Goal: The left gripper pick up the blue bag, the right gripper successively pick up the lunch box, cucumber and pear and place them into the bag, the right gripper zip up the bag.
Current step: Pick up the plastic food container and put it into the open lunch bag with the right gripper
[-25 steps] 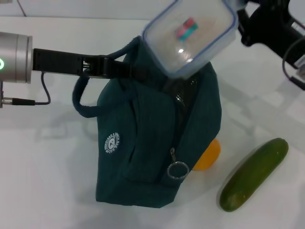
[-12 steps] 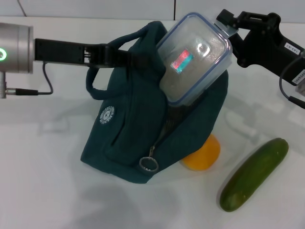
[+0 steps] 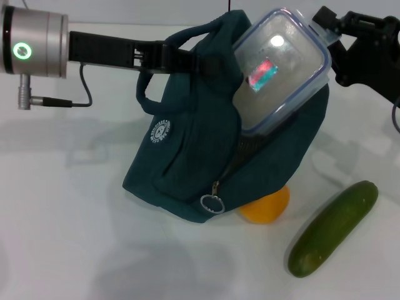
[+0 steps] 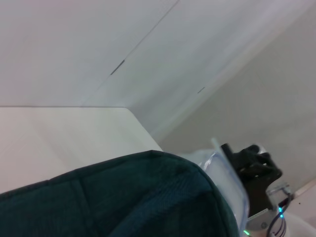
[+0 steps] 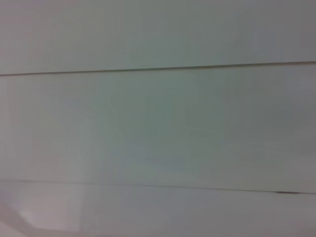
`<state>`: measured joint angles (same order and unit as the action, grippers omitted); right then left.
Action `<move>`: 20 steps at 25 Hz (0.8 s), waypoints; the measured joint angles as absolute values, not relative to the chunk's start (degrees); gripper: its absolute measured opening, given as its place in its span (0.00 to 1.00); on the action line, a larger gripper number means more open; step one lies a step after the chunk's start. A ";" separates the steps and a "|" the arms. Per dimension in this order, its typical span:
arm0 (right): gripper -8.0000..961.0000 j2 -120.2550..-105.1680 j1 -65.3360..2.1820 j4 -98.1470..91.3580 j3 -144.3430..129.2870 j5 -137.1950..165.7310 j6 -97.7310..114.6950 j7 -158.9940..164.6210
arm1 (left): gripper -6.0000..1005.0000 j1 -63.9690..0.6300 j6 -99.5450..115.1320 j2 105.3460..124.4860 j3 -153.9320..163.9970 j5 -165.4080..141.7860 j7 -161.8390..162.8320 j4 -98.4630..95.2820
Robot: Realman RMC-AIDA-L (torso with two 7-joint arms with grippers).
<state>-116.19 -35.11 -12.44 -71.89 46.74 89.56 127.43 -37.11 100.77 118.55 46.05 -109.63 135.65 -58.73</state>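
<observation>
A dark teal fabric bag [image 4: 123, 197] is filling the lower part of the frame. A clear plastic blue-rimmed box [image 4: 224, 177] is rising behind its right edge, with a black gripper [image 4: 252, 170] showing just beyond at lower right.

The lunch box [image 3: 281, 69], clamped in the right gripper [image 3: 325, 28], has dropped from above the blue bag [image 3: 225, 137] to lodge tilted in its open mouth (sticker face up). The left gripper [image 3: 172, 55], holding the fabric by the opening, has carried the bag toward the right gripper, baring more of the pear [image 3: 265, 206].
</observation>
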 joint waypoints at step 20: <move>0.12 -116.19 -40.50 -13.93 -80.79 46.58 79.22 127.39 | 0.08 -36.77 100.01 116.81 45.46 -108.10 131.83 -52.14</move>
